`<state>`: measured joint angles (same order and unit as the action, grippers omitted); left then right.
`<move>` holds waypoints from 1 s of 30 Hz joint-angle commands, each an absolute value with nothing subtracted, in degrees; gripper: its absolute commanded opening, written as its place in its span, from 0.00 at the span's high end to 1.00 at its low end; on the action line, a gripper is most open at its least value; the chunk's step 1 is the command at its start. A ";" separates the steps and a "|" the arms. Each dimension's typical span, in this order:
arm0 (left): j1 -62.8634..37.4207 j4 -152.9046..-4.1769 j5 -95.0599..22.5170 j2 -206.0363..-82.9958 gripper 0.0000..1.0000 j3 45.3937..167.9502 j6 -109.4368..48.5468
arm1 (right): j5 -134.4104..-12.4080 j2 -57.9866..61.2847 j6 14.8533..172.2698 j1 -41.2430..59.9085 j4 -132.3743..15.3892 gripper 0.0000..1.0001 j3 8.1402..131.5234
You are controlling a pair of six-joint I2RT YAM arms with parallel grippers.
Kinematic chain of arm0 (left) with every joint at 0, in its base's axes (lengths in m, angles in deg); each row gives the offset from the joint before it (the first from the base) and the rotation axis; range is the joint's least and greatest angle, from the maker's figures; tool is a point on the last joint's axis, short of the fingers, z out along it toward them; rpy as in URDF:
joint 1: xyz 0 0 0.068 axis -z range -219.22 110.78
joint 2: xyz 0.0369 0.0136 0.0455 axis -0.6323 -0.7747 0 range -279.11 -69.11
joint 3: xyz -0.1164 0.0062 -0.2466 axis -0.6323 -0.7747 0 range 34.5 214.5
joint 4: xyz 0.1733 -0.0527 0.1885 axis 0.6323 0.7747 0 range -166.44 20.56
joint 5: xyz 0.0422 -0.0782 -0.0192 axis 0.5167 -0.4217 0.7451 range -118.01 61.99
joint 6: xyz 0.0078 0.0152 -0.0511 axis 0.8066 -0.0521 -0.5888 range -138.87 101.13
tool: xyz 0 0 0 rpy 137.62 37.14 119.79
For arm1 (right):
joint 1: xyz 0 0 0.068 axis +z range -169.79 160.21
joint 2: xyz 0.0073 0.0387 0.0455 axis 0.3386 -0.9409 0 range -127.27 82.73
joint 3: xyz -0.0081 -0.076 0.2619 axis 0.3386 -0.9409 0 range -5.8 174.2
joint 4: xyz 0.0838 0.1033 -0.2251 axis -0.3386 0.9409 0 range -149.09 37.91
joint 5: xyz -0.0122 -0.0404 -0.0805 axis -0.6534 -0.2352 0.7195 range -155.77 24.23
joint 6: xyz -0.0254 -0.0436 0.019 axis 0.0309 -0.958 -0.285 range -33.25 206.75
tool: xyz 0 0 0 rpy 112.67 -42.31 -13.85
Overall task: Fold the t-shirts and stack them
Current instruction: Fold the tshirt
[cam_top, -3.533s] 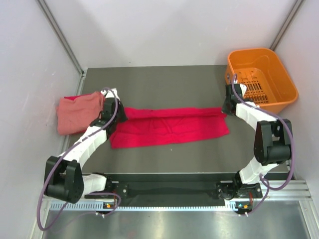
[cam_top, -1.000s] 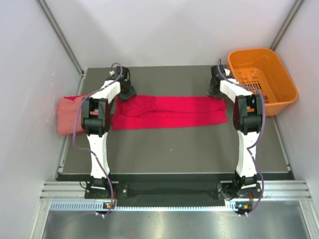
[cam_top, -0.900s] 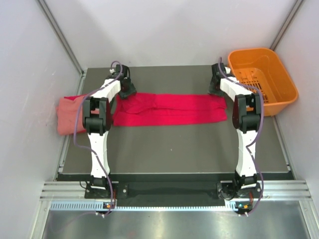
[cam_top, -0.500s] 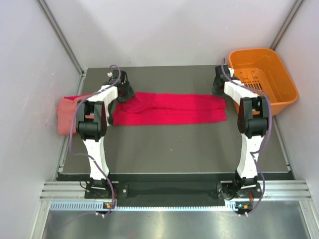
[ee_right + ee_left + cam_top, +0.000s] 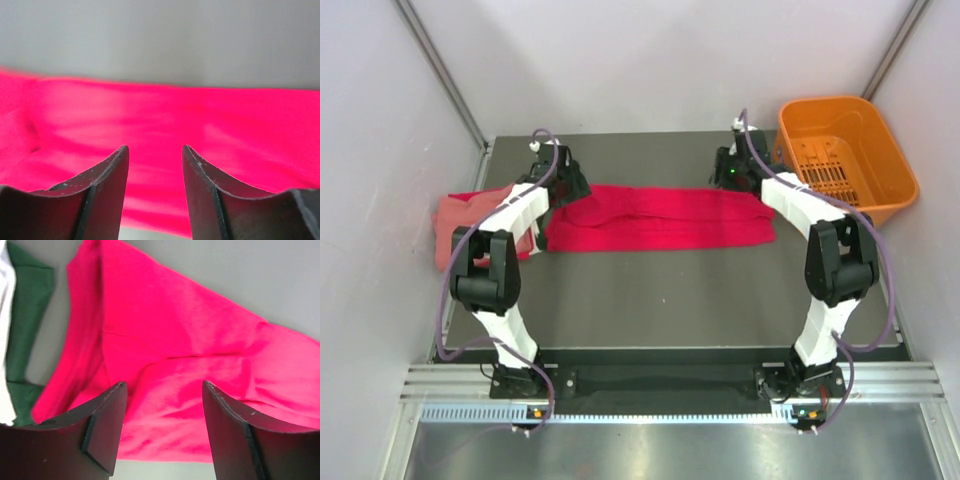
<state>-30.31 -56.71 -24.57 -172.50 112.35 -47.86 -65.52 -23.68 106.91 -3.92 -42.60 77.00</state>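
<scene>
The crimson red t-shirt [image 5: 660, 218] lies flat as a long folded band across the middle of the table; it fills the left wrist view [image 5: 175, 355] and the right wrist view [image 5: 160, 115]. My left gripper [image 5: 566, 184] hovers open over its far left corner, nothing between the fingers [image 5: 102, 427]. My right gripper [image 5: 729, 175] is open above the far right end, with only red cloth beneath it. A salmon pink t-shirt [image 5: 460, 232] lies folded at the left edge. A dark green t-shirt [image 5: 27, 315] and a pale one [image 5: 4, 340] show beside the red cloth.
An orange plastic basket [image 5: 880, 195] stands at the back right corner. Walls close in the table on the left, right and back. Bare dark tabletop [image 5: 660, 300] stretches between the red shirt and the arm bases.
The red shirt was carried toward the back and laid down. In the last second the left jaws widened, the right gripper slid left along the far edge, and both elbows swung outward.
</scene>
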 commanded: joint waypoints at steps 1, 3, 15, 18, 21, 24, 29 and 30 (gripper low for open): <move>-31.84 -55.53 -25.72 -175.45 0.34 115.35 -47.17 | -78.33 -25.54 107.93 -0.20 -47.05 0.53 80.67; -31.93 -51.24 -27.13 -178.52 0.36 119.22 -46.21 | -80.08 -27.73 108.45 2.09 -45.65 0.53 83.91; -31.31 -53.31 -35.57 -181.00 0.46 116.52 -46.72 | -83.51 -24.06 103.98 1.57 -38.79 0.49 83.24; -30.70 -56.39 -36.71 -178.19 0.46 112.03 -47.16 | -84.75 -23.35 102.57 0.86 -38.44 0.49 81.92; -30.70 -57.19 -38.72 -177.30 0.46 109.83 -46.82 | -85.54 -25.19 101.78 0.42 -36.86 0.49 82.87; -30.70 -58.24 -39.78 -177.13 0.46 108.33 -46.73 | -89.04 -29.14 103.00 0.42 -35.97 0.49 85.33; -30.70 -57.63 -40.14 -179.06 0.47 108.68 -46.46 | -91.17 -33.01 107.31 2.52 -37.99 0.49 88.23; -30.70 -57.72 -40.49 -179.24 0.51 108.68 -46.38 | -92.30 -33.72 108.10 2.97 -38.52 0.49 89.63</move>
<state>-30.79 -55.95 -38.58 -179.85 108.65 -46.61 -88.64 -31.46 105.03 1.20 -36.80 85.20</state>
